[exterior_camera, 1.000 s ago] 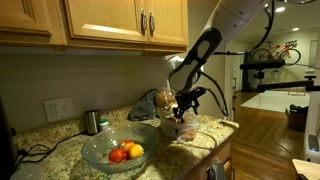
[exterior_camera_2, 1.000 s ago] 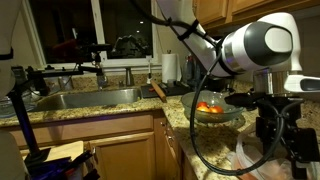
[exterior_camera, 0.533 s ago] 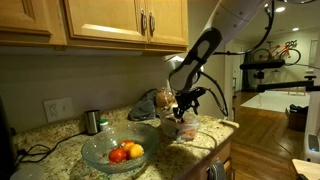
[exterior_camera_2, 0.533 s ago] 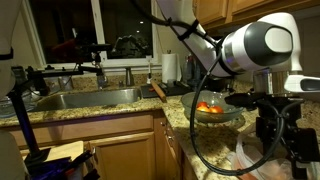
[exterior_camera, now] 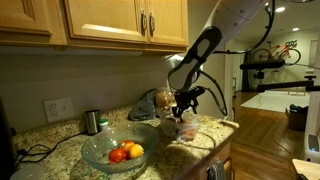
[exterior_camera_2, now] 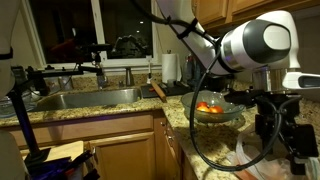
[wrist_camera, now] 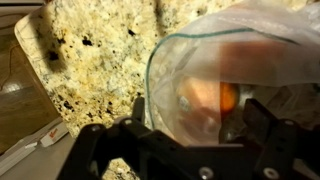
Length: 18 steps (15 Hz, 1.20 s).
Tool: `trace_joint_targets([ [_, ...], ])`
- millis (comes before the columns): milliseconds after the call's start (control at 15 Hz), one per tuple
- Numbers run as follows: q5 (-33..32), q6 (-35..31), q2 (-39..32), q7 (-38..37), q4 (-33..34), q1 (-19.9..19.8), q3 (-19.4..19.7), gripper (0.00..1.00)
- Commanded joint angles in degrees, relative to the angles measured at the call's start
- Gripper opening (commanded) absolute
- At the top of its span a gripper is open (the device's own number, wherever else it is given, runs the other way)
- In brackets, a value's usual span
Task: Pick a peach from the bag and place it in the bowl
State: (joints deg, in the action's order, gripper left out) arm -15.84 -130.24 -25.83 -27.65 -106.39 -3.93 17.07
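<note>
A clear plastic bag (wrist_camera: 230, 70) lies on the granite counter with its mouth open towards the wrist camera. An orange peach (wrist_camera: 215, 98) shows inside it, blurred by the plastic. My gripper (wrist_camera: 200, 128) is open just above the bag, one black finger on each side of its mouth. In both exterior views the gripper (exterior_camera: 183, 107) (exterior_camera_2: 281, 128) hangs low over the bag (exterior_camera: 172, 128) (exterior_camera_2: 252, 158). The glass bowl (exterior_camera: 100, 155) (exterior_camera_2: 222, 120) stands beside it and holds red and orange fruit (exterior_camera: 127, 152).
A metal cup (exterior_camera: 92, 121) stands at the back wall by a wall outlet (exterior_camera: 58, 109). The counter edge (exterior_camera: 205, 140) is close to the bag. A sink (exterior_camera_2: 95, 97) and a paper towel roll (exterior_camera_2: 171, 68) lie further along the counter.
</note>
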Motion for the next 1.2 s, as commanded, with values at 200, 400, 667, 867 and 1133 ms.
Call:
trace_joint_targets([
  [200, -0.45, 0.77, 3.15, -0.87, -1.7, 0.96, -0.19, 1.0],
  [400, 0.02, 0.3, 2.8, -0.35, -1.4, 0.9, -0.59, 1.0],
  [667, 1.07, -0.78, 2.26, 0.88, -0.84, 0.47, -1.57, 1.0],
  [867, 2.61, -1.61, 1.65, 2.13, -0.04, -0.07, -2.46, 1.0],
  [1133, 3.99, -2.62, 1.03, 3.04, 0.56, -0.3, -2.97, 1.0],
])
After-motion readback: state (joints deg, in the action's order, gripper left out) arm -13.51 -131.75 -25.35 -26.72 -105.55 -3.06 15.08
